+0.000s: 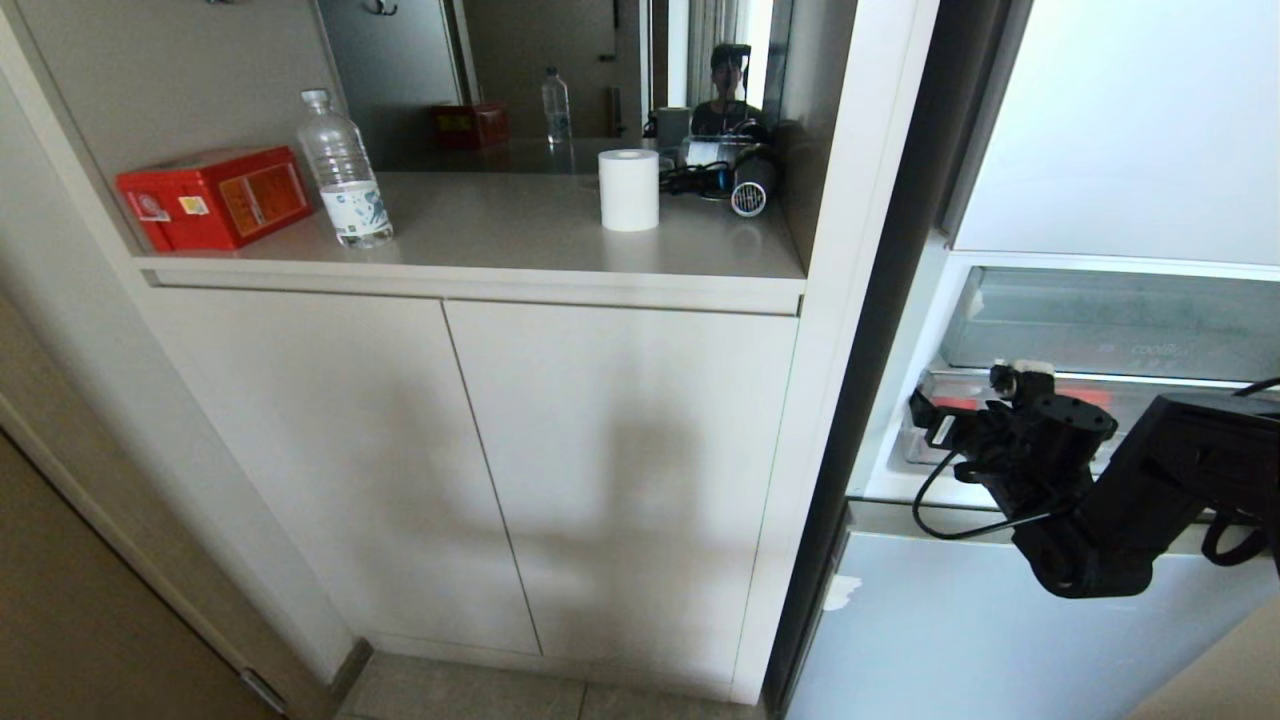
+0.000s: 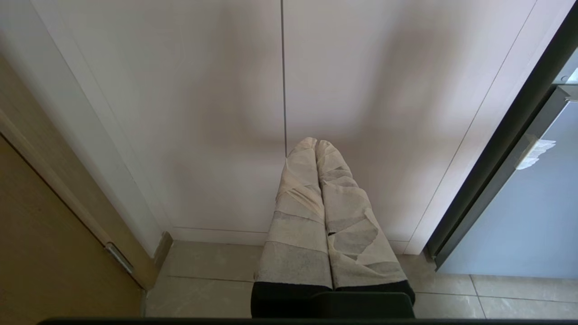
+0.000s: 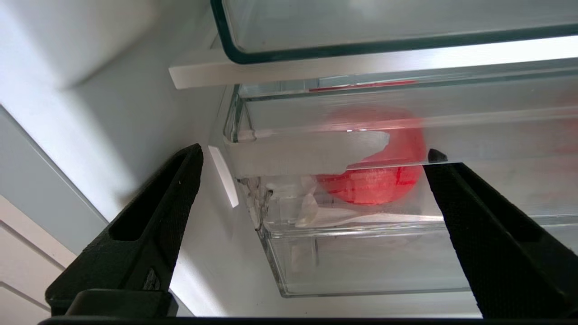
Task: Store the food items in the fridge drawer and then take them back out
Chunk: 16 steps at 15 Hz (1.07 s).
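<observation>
So the storing half looks pretty much done: a red fruit piece (image 3: 375, 180) can be seen sitting inside the clear fridge drawer (image 3: 361, 262), behind its transparent front wall, close to the corner where a scrap of white tape (image 3: 307, 155) is stuck. The drawer seems pushed in or nearly so, though that's hard to call for sure. The right claw (image 3: 311, 189) is parked just in front of that corner with its jaws spread wide and nothing gripped between them; no contact with the drawer can be made out. The left claw (image 2: 316, 149) is held down by the white cabinet doors (image 2: 216, 113), its taped fingers pressed together and empty, clearly not involved. What's probably left is the whole second half: the drawer would have to be pulled out, the fruit picked up and brought back out. At least two food items can be spotted.
</observation>
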Available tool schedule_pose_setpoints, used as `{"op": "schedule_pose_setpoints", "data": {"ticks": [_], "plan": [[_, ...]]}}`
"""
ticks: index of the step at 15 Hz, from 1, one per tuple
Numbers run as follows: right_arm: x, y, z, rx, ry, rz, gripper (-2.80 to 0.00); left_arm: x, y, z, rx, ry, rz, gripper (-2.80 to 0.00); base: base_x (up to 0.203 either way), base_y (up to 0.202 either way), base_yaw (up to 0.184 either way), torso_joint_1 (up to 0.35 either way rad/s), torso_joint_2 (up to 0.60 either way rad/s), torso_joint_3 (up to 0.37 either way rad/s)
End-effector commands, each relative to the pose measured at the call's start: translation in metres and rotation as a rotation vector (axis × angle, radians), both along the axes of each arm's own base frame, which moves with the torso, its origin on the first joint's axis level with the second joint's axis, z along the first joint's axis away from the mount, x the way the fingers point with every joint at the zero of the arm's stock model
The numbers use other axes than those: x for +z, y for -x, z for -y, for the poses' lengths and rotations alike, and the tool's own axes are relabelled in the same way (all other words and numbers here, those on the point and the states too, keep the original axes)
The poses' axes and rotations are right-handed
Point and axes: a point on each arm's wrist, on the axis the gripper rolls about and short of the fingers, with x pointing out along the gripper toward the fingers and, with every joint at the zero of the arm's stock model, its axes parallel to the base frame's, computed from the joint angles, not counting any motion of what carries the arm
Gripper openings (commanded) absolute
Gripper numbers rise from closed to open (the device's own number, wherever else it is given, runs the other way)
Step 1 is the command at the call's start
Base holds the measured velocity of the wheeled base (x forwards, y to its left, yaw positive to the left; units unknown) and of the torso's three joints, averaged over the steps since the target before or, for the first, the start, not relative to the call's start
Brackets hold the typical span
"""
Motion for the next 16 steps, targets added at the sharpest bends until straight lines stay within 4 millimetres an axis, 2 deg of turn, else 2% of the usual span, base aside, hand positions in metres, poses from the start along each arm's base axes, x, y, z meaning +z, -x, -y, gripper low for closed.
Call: {"op": "schedule_pose_setpoints", "data": {"ticks": [1, 10, 16], "plan": [[0.001, 0.001, 0.0, 0.001, -0.001, 0.01, 0.0, 0.0, 0.0, 0.0, 0.001, 0.0, -0.002, -2.8, 0.0, 0.0, 0.0, 0.0, 0.0, 0.0], [0.011, 0.003, 0.0, -0.003, 0.008, 0.036, 0.0, 0.0, 0.0, 0.0, 0.001, 0.0, -0.002, -2.8, 0.0, 0.0, 0.0, 0.0, 0.0, 0.0], [-0.009, 0.0, 0.0, -0.003, 0.012, -0.013, 0.0, 0.0, 0.0, 0.0, 0.0, 0.0, -0.002, -2.8, 0.0, 0.0, 0.0, 0.0, 0.0, 0.0]]}}
